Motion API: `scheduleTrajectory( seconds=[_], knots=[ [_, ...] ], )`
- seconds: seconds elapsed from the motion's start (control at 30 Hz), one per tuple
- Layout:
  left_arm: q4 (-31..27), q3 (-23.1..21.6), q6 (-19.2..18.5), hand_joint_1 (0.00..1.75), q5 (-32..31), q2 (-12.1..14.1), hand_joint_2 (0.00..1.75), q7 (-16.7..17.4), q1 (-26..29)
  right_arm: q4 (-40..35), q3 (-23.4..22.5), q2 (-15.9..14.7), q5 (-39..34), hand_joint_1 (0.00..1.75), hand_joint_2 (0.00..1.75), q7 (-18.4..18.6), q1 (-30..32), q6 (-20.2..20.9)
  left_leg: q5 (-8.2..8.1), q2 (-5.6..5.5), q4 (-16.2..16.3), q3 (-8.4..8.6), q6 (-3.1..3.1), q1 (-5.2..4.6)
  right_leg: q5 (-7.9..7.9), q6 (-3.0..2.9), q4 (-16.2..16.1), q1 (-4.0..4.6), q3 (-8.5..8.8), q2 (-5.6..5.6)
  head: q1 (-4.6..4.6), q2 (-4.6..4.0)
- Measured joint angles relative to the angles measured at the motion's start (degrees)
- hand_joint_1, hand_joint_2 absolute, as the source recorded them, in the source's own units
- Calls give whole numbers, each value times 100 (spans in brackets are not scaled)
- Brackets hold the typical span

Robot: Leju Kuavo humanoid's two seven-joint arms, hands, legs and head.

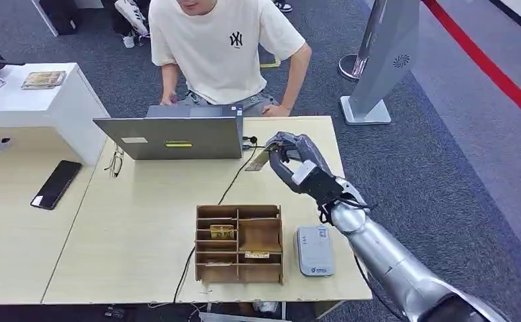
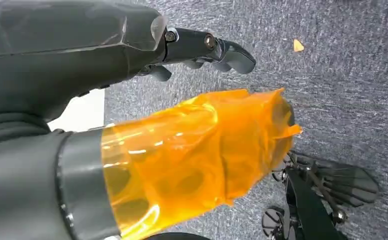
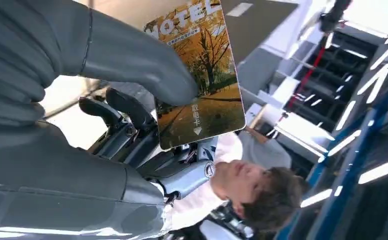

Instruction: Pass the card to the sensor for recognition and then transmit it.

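Right hand raised over the far right part of the table, arm stretched out from the robot's lower right. It pinches the card between thumb and fingers; card held clear of the table, just off the right end of the laptop, tilted. In the right wrist view the card shows a print of autumn trees with "HOTEL" lettering, the thick grey thumb lying across its face, darker fingers behind.

Person in a cream T-shirt sits at the far side of the table, behind the laptop, one hand resting on his leg just beyond the table edge near the raised card.

Nearer the robot: wooden compartment box with a card in a left slot, and just to its right a grey-white sensor device lying flat. A dark cable runs from the laptop past the box to the near edge. Black phone on the adjoining table to the left, glasses beside the laptop.

Left hand hangs over grey carpet, holding nothing; thumb wrapped in orange film, dark fingers apart from it
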Motion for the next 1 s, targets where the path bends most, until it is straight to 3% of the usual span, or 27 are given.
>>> scheduleTrajectory(
  seconds=[0.2, 0.4, 0.63, 0.8, 1.0],
  knots=[
    [0, -68, 4, 0, -98, 0, 0, -28, -3, 256, 120, 308, -35, 175, 175, -52, -422, 186, 4, 1, 0, 0, -5, 0, 2, 0, 0, 0, -1, 1, -2, 0],
    [0, -164, 9, 0, -225, 2, 0, -28, -34, 880, 231, 668, 70, 175, 175, -33, -970, 125, 10, 0, 0, 0, -8, 1, 4, -2, 1, 0, -2, 1, 0, 0],
    [0, -295, 74, 0, -367, 4, 0, -13, -81, 1765, 286, 1077, 340, 175, 175, 31, -1574, -181, 14, -1, 0, -1, -4, 1, 6, -3, 2, 0, -4, 1, 0, 0],
    [0, -365, 131, 0, -474, 4, 0, 11, -96, 2273, 339, 1307, 813, 175, 175, 127, -1927, -722, 15, -1, 0, -2, -4, 1, 9, -1, 3, 0, -5, 1, 0, 0],
    [0, -457, 157, 0, -586, 4, 0, 85, -149, 2936, 409, 1554, 1224, 175, 175, 486, -2353, -980, 16, -1, 0, -3, -4, 1, 11, -2, 3, 0, -6, 0, 0, 0]
  ],
)
